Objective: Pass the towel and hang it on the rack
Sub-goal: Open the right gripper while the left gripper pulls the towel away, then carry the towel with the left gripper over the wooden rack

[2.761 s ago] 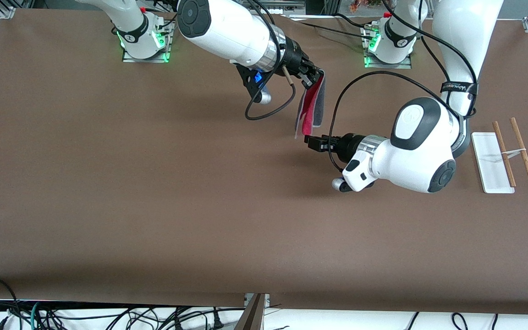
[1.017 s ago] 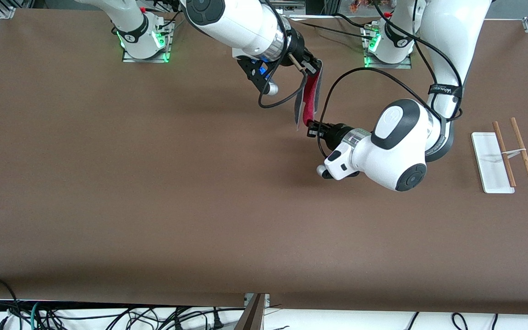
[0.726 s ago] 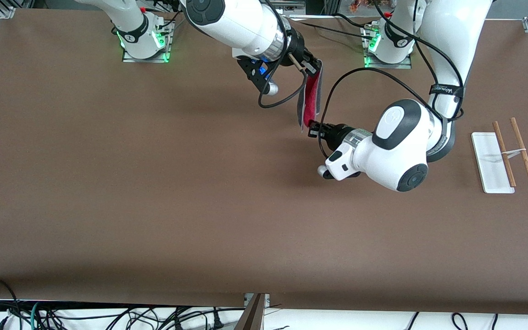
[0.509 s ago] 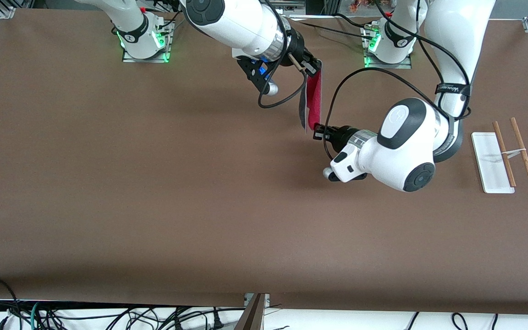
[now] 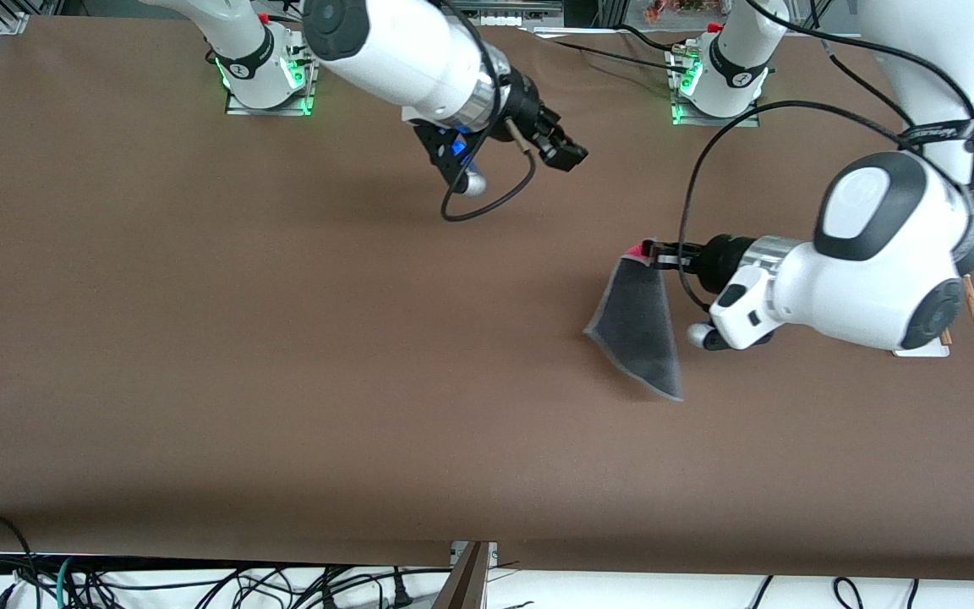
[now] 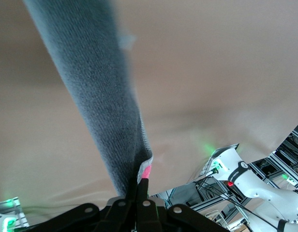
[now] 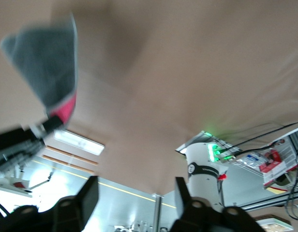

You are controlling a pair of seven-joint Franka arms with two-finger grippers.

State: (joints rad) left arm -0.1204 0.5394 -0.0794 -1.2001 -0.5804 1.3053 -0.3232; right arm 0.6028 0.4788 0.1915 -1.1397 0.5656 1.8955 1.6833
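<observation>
The left gripper (image 5: 654,251) is up in the air over the table (image 5: 199,338), toward the left arm's end and short of the rack (image 5: 973,313), its jaws clenched on one corner of the towel (image 5: 639,326). In the left wrist view the two fingers (image 6: 143,189) are pressed together on the cloth (image 6: 100,96), with a sliver of the pink face showing at the pinch. The towel hangs down from that corner, its dark grey face turned to the front camera, its light trim visible along the lower edges; whether its lowest tip touches the table cannot be told. The right gripper (image 5: 565,152) is in the air over the middle of the table's edge nearest the robot bases, well apart from the towel, jaws released and holding nothing; the right wrist view shows its two fingers (image 7: 83,198) spread, with the towel (image 7: 47,67) farther off. The rack stands near the table's edge at the left arm's end, almost wholly hidden by the left arm; only a corner of its white base (image 5: 918,351) and the ends of both wooden rods show.
</observation>
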